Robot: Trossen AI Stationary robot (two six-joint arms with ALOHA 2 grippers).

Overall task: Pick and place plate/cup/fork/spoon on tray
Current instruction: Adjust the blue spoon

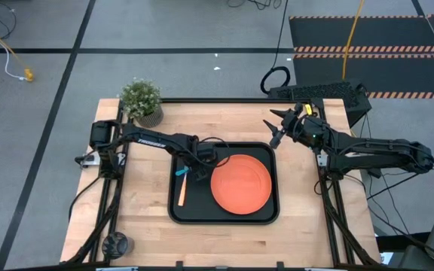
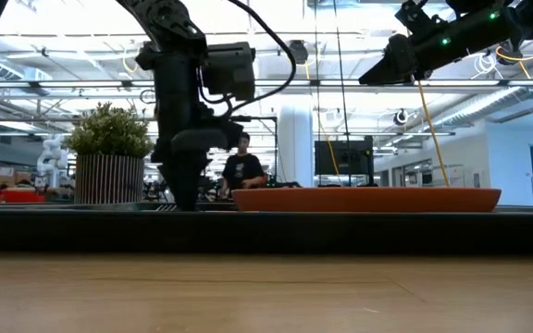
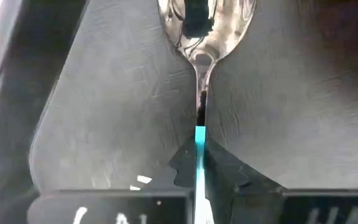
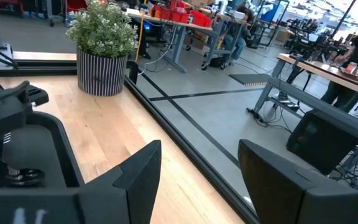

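The round flat orange plastic plate (image 1: 240, 184) and the slim orange-handled fork (image 1: 182, 191) already lie in the large black rectangular tray (image 1: 223, 218) on the wooden counter (image 1: 142, 218). The left hand (image 1: 194, 175) stands low in the tray, pinched narrowly on the light blue handle of the silver-bowled spoon (image 3: 202, 37), whose bowl rests on the tray floor. The right hand (image 1: 276, 128) waits half open above the counter's far right corner; judging from this, the spoon is nearly placed, and the cup, nowhere clearly identifiable, remains.

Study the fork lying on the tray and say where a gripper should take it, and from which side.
Grip the fork mid-handle, coming straight down from above. It lies flat on the tray, so only its narrow sides offer a pinch; set the fingers across the handle.
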